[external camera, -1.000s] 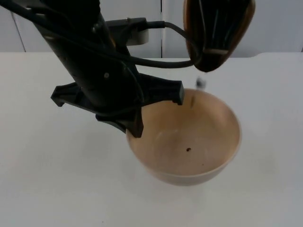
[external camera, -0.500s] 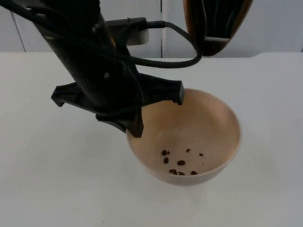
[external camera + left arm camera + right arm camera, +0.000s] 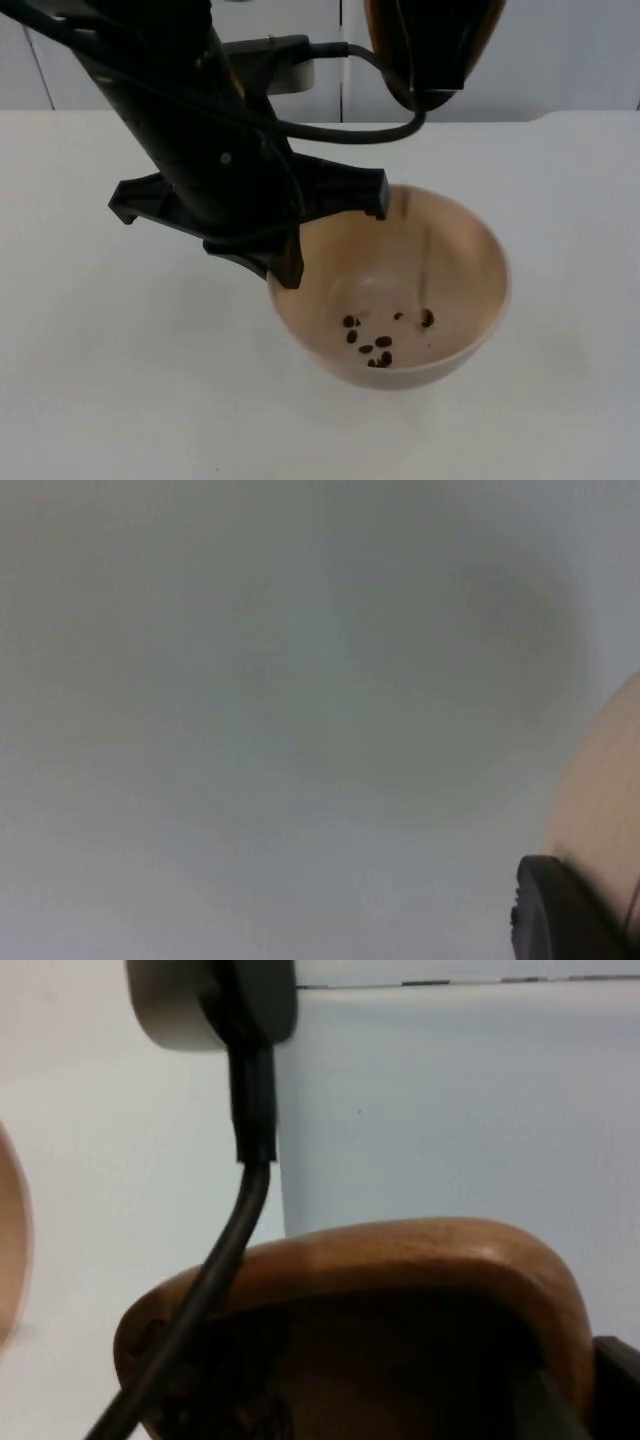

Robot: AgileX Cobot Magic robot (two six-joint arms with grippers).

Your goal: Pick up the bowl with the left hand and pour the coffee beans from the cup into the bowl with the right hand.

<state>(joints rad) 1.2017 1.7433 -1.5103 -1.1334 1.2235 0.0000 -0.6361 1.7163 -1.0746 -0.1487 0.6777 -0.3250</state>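
The left pincer was clamped on the left rim of the tan bowl, holding it just above the white worktop; one black fingertip pressed against the bowl's outer wall. High over the bowl's far rim hung the wooden cup, tipped mouth-down, gripped by the right pincer, whose finger lay against the cup's side. A small cluster of coffee beans sat at the bottom of the bowl, below the left pincer's hold. To pour well, I thought the cup's lip should sit over the bowl's middle and lower, since beans falling from that height could bounce out. The bowl should stay level.
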